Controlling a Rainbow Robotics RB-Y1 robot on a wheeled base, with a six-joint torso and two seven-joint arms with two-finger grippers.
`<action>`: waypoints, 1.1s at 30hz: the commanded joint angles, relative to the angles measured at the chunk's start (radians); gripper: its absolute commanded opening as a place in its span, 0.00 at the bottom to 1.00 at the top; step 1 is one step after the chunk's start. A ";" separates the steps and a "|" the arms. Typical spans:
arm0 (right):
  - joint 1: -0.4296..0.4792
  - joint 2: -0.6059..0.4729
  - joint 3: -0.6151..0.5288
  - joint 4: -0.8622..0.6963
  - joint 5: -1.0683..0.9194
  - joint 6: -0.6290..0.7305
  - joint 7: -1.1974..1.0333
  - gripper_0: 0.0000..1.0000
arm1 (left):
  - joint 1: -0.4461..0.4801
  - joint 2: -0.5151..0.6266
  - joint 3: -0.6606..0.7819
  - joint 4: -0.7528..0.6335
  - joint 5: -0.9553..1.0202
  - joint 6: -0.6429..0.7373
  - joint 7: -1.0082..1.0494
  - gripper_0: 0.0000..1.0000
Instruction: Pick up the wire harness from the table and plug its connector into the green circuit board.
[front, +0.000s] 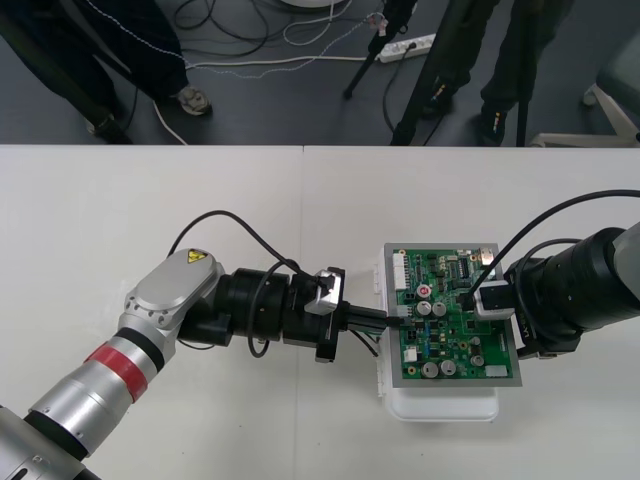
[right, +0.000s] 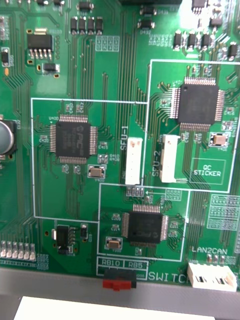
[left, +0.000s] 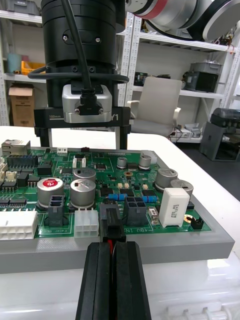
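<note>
Plug (left: 111, 221) black, red wire | pinched by left gripper (left: 112, 246) at green board (right: 120, 75) edge | right gripper (front: 487, 298) spread at far edge

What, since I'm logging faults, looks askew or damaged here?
Nothing stands out. The left gripper holds the harness plug straight at the green circuit board's edge; the right gripper is down at the board's far edge.
</note>
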 joint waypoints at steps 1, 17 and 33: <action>-0.030 0.007 0.008 -0.008 -0.012 0.002 0.048 1.00 | -0.043 -0.053 -0.021 -0.043 0.012 0.027 0.001 0.00; -0.030 0.007 0.010 -0.008 -0.009 0.003 0.050 1.00 | -0.042 -0.045 -0.020 -0.043 0.011 0.030 0.005 0.00; -0.030 0.007 0.008 -0.008 -0.009 0.002 0.053 1.00 | -0.037 0.016 -0.020 -0.044 0.023 0.030 0.014 0.86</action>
